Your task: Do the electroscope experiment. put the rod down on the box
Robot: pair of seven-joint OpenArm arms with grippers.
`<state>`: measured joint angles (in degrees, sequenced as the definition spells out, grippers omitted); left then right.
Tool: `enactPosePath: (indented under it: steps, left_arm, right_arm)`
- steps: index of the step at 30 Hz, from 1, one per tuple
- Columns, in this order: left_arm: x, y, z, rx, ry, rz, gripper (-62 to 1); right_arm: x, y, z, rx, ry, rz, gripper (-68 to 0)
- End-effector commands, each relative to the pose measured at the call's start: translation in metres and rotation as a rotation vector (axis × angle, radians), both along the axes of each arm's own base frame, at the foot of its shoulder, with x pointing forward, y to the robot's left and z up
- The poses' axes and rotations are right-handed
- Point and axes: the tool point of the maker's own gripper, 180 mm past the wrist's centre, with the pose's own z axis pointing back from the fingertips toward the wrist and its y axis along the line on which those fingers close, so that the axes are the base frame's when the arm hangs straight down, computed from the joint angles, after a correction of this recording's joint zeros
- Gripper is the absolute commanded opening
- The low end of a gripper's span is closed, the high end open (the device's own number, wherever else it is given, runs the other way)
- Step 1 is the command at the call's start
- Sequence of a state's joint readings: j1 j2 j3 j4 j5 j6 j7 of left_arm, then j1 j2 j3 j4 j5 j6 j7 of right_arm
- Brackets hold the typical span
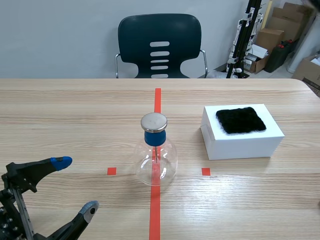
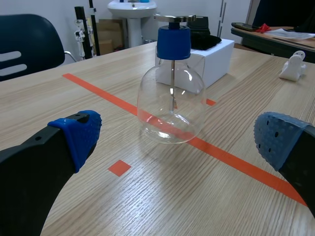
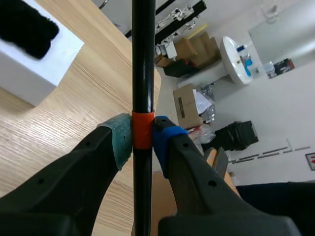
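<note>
Glass, metal, cloth and wood surfaces
The flask is seen as clear, glossy glass, capped by a smooth, dull-shining metal disc over a matt blue stopper; the box is finished in smooth matt white, the cloth is seen as black and fuzzy, the table is shown as pale grained wood, and the rod is finished smooth, slightly glossy black

The left arm comes in low at the near corner, and its left claw hangs just above the worktop with its fingers spread wide and blue pads facing each other. The right claw is clamped on the rod, one grey-green pad and one blue pressing its orange band.
</note>
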<state>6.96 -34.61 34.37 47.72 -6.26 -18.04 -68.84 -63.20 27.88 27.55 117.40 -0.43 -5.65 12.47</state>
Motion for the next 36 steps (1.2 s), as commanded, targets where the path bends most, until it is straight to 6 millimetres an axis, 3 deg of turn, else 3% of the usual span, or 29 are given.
enactPosePath:
  steps: [1,5,14,30,36]
  left_arm:
    - [0.004,0.0,0.009,-0.022,-0.029,0.001,1.4]
    - [0.004,0.0,0.009,-0.022,-0.029,0.001,1.4]
    - [0.004,0.0,0.009,-0.022,-0.029,0.001,1.4]
    - [0.004,0.0,0.009,-0.022,-0.029,0.001,1.4]
    - [0.004,0.0,0.009,-0.022,-0.029,0.001,1.4]
  right_arm:
    - [0.014,-0.005,0.013,0.022,-0.035,-0.019,-67.4]
    - [0.034,-0.019,0.01,0.119,0.036,-0.103,-67.3]
    - [0.06,-0.029,-0.007,0.342,0.251,-0.181,-67.3]
    - [0.07,-0.084,-0.054,0.469,0.468,-0.38,-67.3]
    - [0.062,-0.085,-0.088,0.52,0.605,-0.4,-67.3]
